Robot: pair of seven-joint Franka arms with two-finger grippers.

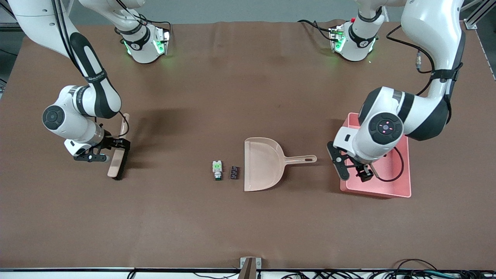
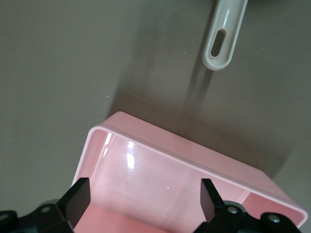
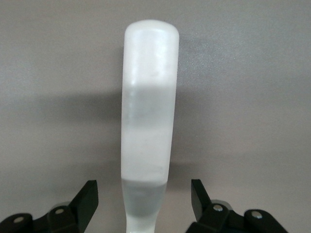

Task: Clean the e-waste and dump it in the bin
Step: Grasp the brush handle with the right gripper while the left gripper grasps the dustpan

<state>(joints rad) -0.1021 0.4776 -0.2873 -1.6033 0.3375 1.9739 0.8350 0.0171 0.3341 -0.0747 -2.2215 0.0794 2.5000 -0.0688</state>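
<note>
Left gripper (image 1: 353, 173) hangs high with fingers spread wide; right gripper (image 1: 101, 151) low, jaws apart, pointing toward 3 o'clock.

1. No word, brand or number can be read on anything on the table.
2. Small white lettering runs along the black band of the right arm (image 1: 94, 78), too small to make out.
</note>
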